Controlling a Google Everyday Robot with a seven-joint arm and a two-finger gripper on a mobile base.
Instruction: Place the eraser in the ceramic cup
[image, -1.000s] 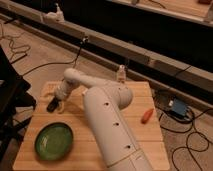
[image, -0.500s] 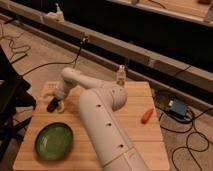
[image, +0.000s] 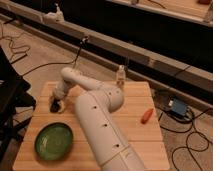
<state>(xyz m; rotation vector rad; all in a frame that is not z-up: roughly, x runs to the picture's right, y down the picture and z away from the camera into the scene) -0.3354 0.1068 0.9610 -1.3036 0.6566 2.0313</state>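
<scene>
Gripper low at the table's left side, arm sprawled across the middle

The gripper (image: 56, 105) hangs low over the left part of the wooden table (image: 140, 145), just beyond the green plate (image: 53, 141). Apart, together or clamped on something? Nearly together, and closing on the dark eraser between the fingertips; the cup can't be picked out there. The big white arm (image: 100, 120) comes up from the near edge, bends, and folds back to the left, covering the table's centre. Well off to the right lies an orange carrot-like piece (image: 146, 116), and a small clear bottle (image: 120, 76) stands at the far edge. A blue box (image: 176, 106) and cables (image: 20, 47) are on the floor. Any writing is too small to tell.
</scene>
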